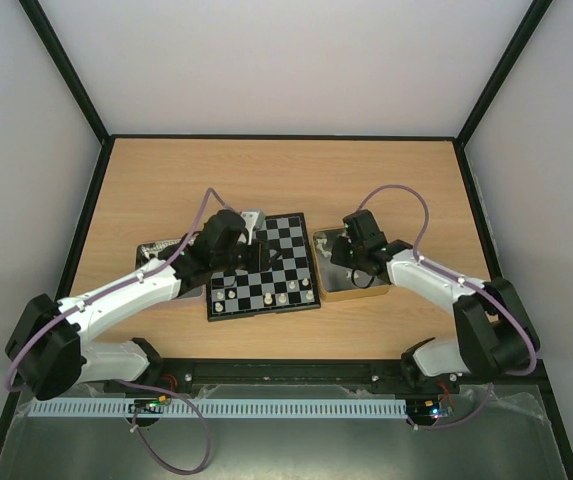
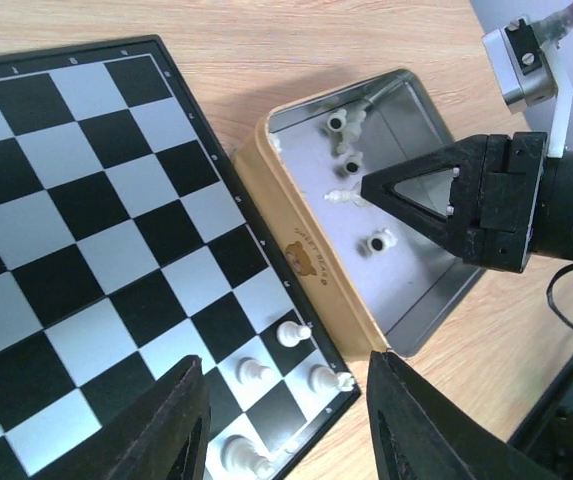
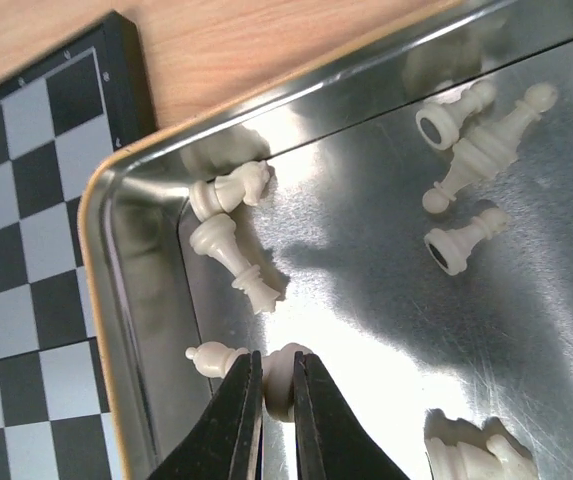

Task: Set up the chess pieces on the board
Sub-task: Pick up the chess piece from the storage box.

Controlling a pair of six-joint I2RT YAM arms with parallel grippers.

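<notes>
Right hand (image 3: 276,368) is down inside the shallow metal tin (image 3: 144,300) that sits just right of the board (image 1: 263,265). Its two fingers are clenched on a cream-white piece (image 3: 284,356) at the tin floor, near the corner closest to the board. A cream pawn (image 3: 216,358) lies on its side just beside the left finger; whether it touches the finger I cannot tell. More cream chessmen (image 3: 471,150) lie toppled further across the tin, well apart from the hand. Left hand (image 2: 291,430) hangs above the board, raised off it, with its fingers spread and grasping nothing. In its wrist view a few standing cream pieces (image 2: 291,333) show between those fingers, on squares at the board corner next to the tin. Board and tin rest edge against edge on the wooden bench (image 1: 166,180)
</notes>
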